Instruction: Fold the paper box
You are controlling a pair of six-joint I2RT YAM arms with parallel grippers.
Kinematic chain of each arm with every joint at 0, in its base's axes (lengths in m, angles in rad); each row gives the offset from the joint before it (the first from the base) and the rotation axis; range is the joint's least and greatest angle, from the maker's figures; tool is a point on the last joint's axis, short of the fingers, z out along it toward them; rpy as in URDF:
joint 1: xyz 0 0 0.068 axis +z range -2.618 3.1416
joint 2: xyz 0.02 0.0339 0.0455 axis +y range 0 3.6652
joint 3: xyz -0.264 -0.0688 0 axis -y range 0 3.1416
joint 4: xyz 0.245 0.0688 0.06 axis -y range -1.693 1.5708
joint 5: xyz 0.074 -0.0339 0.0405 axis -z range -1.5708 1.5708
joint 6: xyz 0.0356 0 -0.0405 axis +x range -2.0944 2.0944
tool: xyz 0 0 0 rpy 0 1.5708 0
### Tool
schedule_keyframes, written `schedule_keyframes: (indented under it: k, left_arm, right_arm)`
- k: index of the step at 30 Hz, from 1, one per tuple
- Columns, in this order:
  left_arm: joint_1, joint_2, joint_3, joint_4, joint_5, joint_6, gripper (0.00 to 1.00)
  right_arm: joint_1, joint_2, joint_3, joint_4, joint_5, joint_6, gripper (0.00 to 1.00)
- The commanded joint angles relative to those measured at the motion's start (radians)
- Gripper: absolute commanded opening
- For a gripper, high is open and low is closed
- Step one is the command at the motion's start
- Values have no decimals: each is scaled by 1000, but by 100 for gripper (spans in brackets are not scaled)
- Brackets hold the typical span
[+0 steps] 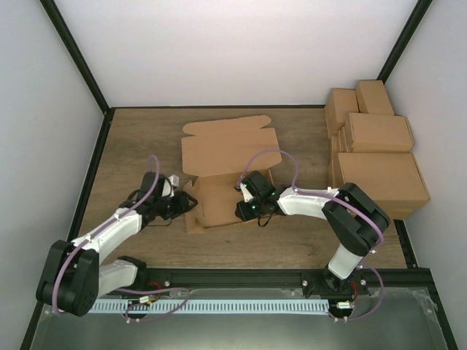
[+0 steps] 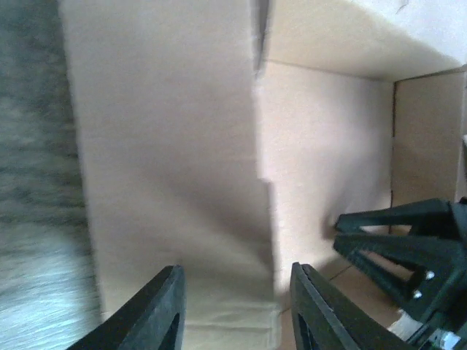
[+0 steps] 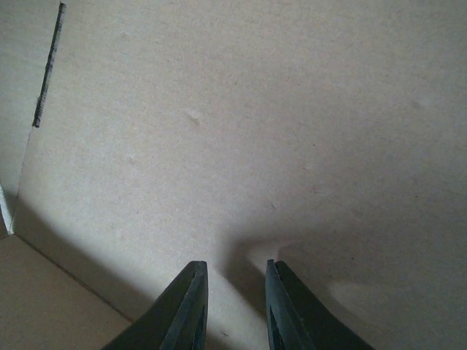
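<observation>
The paper box [image 1: 219,157] sits in the middle of the brown table [image 1: 139,138], a bit closer to the far edge than to the near edge. It is only partly folded. Its big lid flap with the wavy edge lies open toward the far edge, and the low tray part is nearer the arms. The left gripper [image 1: 181,205] is at the left side of the tray, right by a small side flap that sticks out there. In the left wrist view, the left gripper [image 2: 235,270] has its two black fingers [image 2: 157,313] only partly apart, and they hold nothing. A tan flap of the paper box [image 2: 168,146] is just in front of them, and the inside of the tray shows to the right. The right gripper [image 2: 338,232] shows at the right of that same view, inside the tray. From above, the right gripper [image 1: 242,203] reaches in from the right side of the tray. In its own view, the right gripper [image 3: 234,264] has only a thin gap between its fingers [image 3: 186,310], and nothing is caught in the gap. Its tips are very close to a flat wall of the paper box [image 3: 255,109]. A pile of finished brown cartons [image 1: 379,146] is stacked by the far right corner of the table.
</observation>
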Motion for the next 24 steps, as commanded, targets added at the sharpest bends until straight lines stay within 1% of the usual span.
schedule_keyframes:
  k: [1, 4, 5, 7, 8, 10, 11, 14, 17, 19, 24]
  left_arm:
    - [-85, 19, 122, -160, -212, 80, 39]
    - [-125, 47, 168, -245, -325, 95, 37]
    - [-134, 61, 178, -264, -357, 98, 38]
    - [-156, 94, 199, -297, -414, 101, 47]
    - [-166, 114, 206, -310, -436, 100, 50]
    - [-185, 146, 221, -325, -466, 96, 51]
    - [-197, 159, 230, -331, -484, 91, 48]
    - [-250, 185, 276, -382, -573, 75, 32]
    - [-303, 200, 333, -442, -665, 57, 20]
    - [-334, 209, 369, -481, -719, 48, 14]
    - [-394, 234, 439, -540, -782, 30, 4]
  right_arm:
    - [5, 38, -15, 7, 4, 9, 24]
    - [6, 37, -14, 8, 7, 10, 24]
    - [5, 38, -13, 9, 6, 10, 25]
    - [5, 39, -14, 8, 7, 10, 25]
    - [5, 38, -12, 7, 6, 9, 25]
    - [5, 38, -13, 6, 10, 7, 25]
    - [5, 38, -13, 6, 9, 6, 25]
    - [4, 38, -11, 4, 12, 4, 25]
    - [5, 40, -8, 4, 14, 2, 25]
    - [5, 43, -6, 5, 17, 1, 25]
    - [5, 44, 1, 1, 23, -3, 25]
